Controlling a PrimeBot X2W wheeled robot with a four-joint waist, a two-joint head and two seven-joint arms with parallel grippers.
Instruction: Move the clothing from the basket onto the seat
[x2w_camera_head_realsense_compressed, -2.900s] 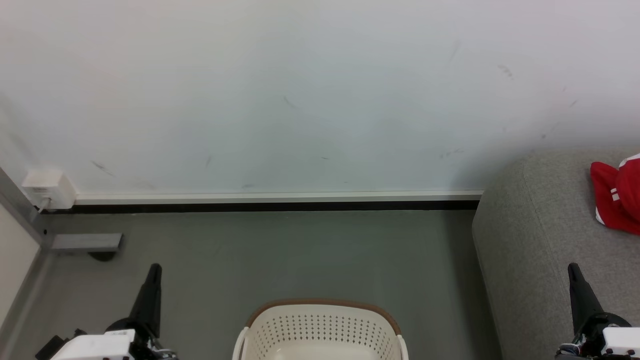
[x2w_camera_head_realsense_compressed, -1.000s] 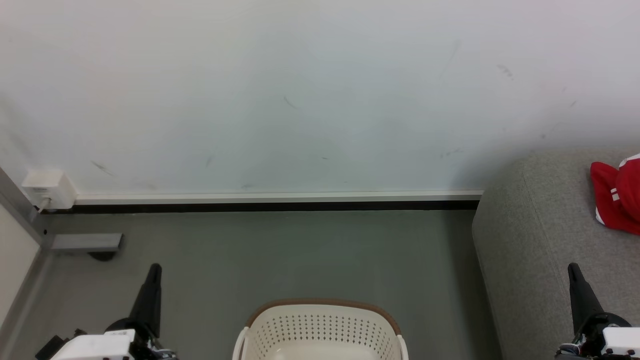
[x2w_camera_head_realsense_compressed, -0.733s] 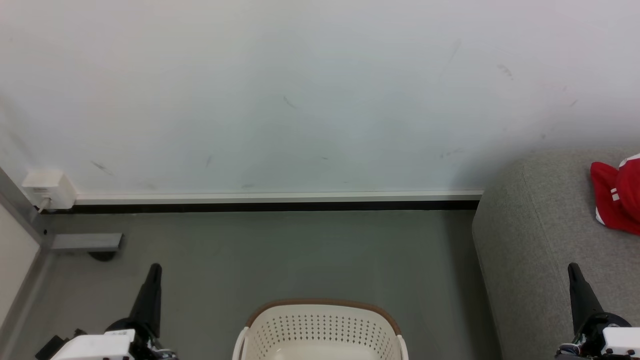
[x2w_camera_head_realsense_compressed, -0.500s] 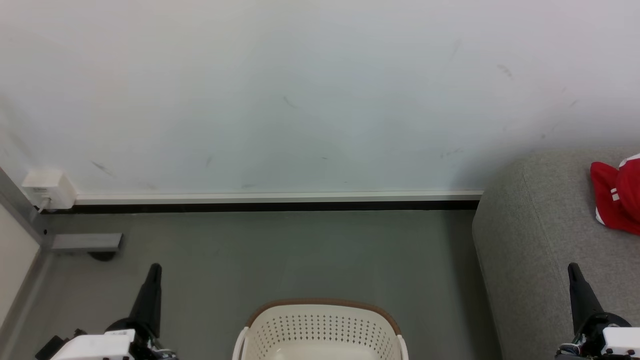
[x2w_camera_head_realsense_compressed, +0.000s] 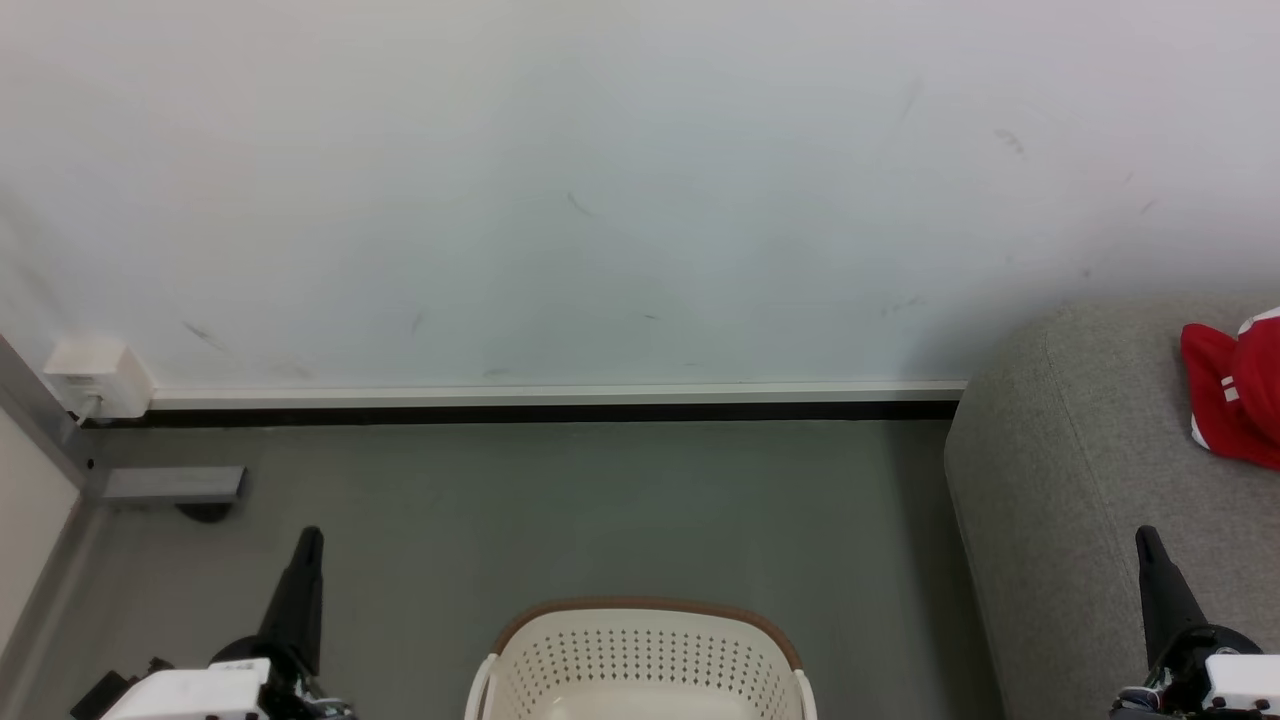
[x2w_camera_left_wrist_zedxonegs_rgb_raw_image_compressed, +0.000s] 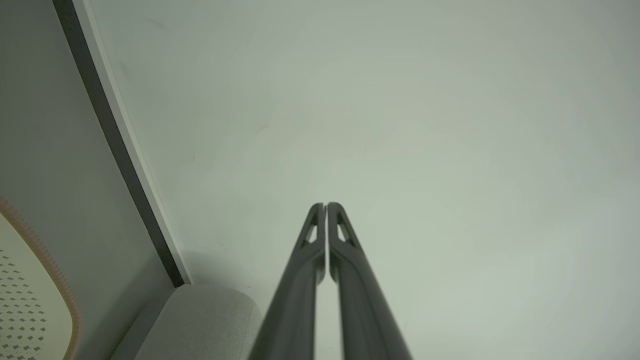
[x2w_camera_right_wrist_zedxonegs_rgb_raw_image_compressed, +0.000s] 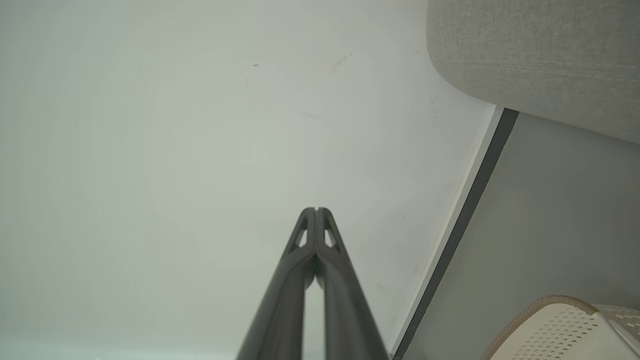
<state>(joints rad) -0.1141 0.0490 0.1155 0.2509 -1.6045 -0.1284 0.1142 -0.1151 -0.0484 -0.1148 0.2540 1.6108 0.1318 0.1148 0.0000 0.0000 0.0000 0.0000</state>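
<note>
the red and white clothing (x2w_camera_head_realsense_compressed: 1238, 400) lies on the grey seat (x2w_camera_head_realsense_compressed: 1070, 480) at the right edge, well apart from the cream basket (x2w_camera_head_realsense_compressed: 640, 655) on the floor at bottom centre, while the left gripper (x2w_camera_head_realsense_compressed: 310, 536) and right gripper (x2w_camera_head_realsense_compressed: 1143, 536), each with fingers pressed together on nothing, point toward a white wall (x2w_camera_head_realsense_compressed: 600, 180).

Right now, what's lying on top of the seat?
The red-and-white clothing lies bunched on the grey seat. The head view's right edge cuts it off, so the rest of it and the seat beyond cannot be seen.
</note>
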